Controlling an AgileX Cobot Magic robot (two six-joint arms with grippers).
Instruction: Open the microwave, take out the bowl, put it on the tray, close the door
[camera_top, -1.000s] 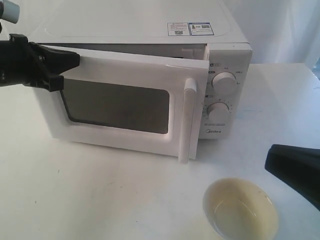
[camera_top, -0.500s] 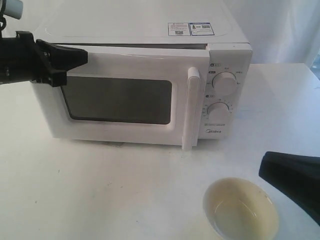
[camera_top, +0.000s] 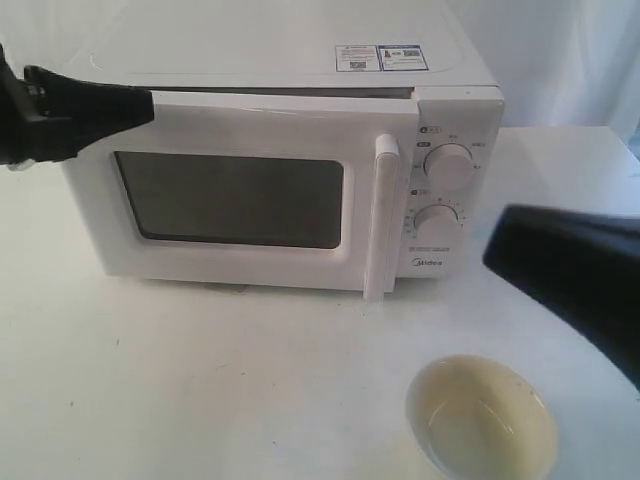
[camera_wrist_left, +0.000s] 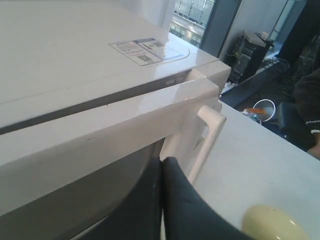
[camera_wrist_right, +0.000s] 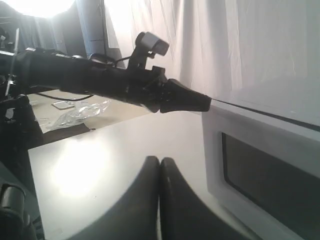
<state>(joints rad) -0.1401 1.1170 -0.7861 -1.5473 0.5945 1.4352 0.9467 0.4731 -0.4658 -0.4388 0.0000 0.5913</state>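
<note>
At the back edge of the white surface (camera_top: 200, 380): boxy white microwave (camera_top: 455, 110), its white dark-windowed door (camera_top: 230, 130) slightly ajar. Small round cream-yellow bowl (camera_top: 480, 420) at front edge, right side. Left gripper (camera_top: 143, 100) pinched together at the door's upper left corner. Right gripper (camera_top: 495, 250) closed tight, empty, near the bowl.

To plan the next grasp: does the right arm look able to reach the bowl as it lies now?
Probably yes. The bowl lies uncovered in front of the microwave, and the right gripper hangs close by with nothing between them. Its jaws are shut, so they must open first.
</note>
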